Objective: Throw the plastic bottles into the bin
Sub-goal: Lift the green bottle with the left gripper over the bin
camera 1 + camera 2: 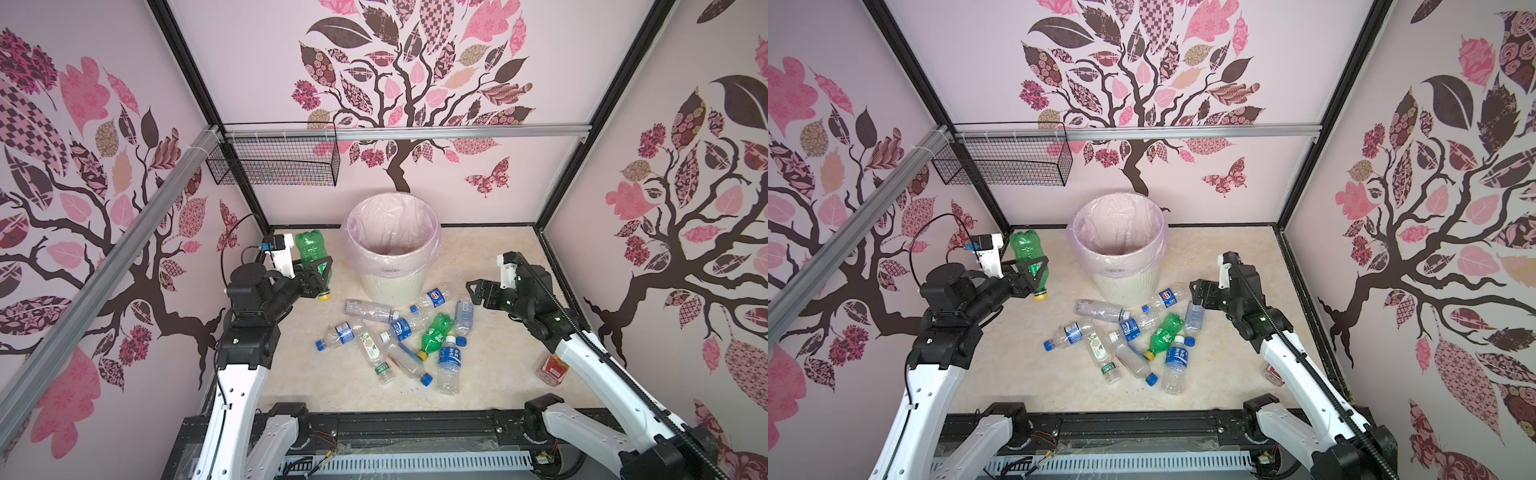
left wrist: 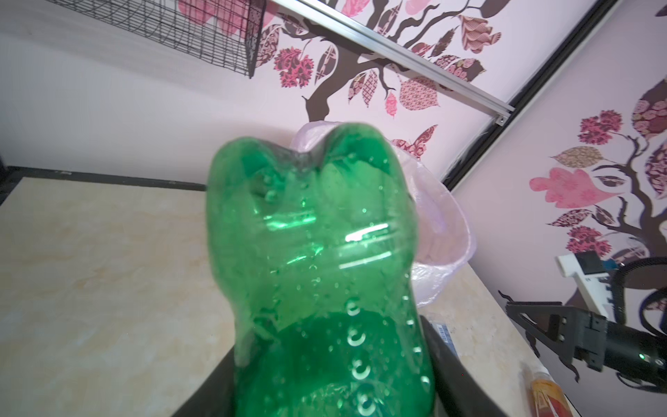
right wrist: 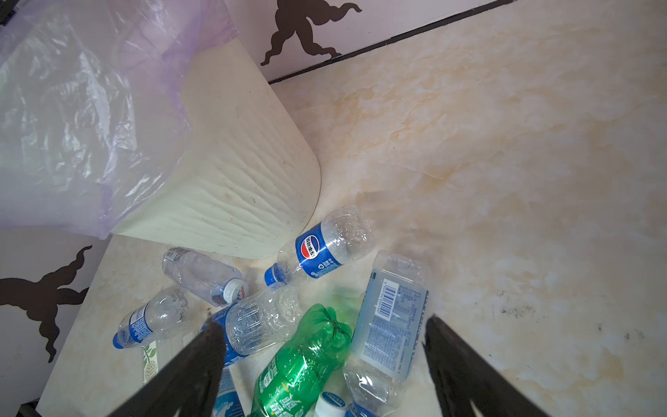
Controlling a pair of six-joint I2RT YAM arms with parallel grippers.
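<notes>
While the left gripper (image 1: pixel 321 272) clamps a green bottle (image 1: pixel 308 248) cap-down in the air just left of the bin (image 1: pixel 388 286), the right gripper (image 1: pixel 476 293) hangs with jaws wide apart and empty over the other plastic bottles (image 1: pixel 451 359) lying scattered on the table (image 1: pixel 498 249) in front of the bin.

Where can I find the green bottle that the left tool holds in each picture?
Top view: green bottle in the left tool, left of the bin.
Top view: same place.
Left wrist: fills the centre, bin behind.
Right wrist: not in it.
Shared landmark: the bin, in all views.
</notes>
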